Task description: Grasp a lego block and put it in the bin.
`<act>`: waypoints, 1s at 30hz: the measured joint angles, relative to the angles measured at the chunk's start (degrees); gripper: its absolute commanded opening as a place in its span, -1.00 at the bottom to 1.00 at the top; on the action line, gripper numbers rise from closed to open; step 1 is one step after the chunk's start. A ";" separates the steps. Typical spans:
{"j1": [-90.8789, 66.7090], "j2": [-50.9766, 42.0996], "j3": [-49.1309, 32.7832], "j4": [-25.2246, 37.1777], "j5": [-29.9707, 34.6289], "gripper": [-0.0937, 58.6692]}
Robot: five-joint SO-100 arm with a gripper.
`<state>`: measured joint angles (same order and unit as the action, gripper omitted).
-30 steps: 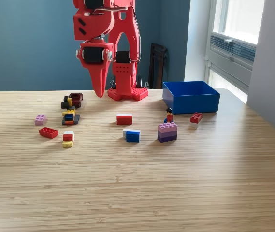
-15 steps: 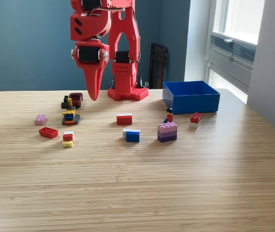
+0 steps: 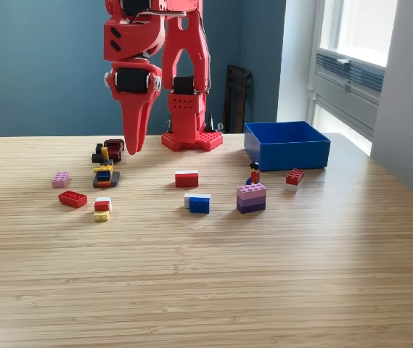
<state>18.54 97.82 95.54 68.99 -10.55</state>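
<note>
The red arm's gripper (image 3: 132, 145) hangs point-down over the wooden table (image 3: 279, 275), its tip just above the dark cluster of lego pieces (image 3: 109, 151) at the exterior view's left; the 2 fingers are slightly apart with nothing between them. No block is held yet, and which lego block is meant cannot be told; the nearest candidates are that cluster, the stacked yellow, blue and black pieces (image 3: 105, 174) in front of it, and the red-and-white block (image 3: 186, 178) nearer the centre. The bin (image 3: 287, 145) sits well apart at the exterior view's right, near the arm's base, with a small red brick (image 3: 295, 176) just in front of it. Any of these blocks should be light, rigid and smooth-sided, so a pinch across 2 flat opposite walls ought to hold, though glossy plastic may slip if gripped on a corner or on the studs. Compared with 1 second ago the gripper has swung toward the exterior view's left and dropped slightly; the blocks and bin have not moved
</note>
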 measured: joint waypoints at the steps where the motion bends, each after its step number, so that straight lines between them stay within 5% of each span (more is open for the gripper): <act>1: 0.18 -0.79 0.00 0.00 -1.23 -0.22; 12: 6.33 -10.90 -2.81 -1.05 -11.69 -0.14; 30: 9.67 -20.74 -9.40 -3.16 -16.35 -0.10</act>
<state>28.21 77.08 86.13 65.83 -26.89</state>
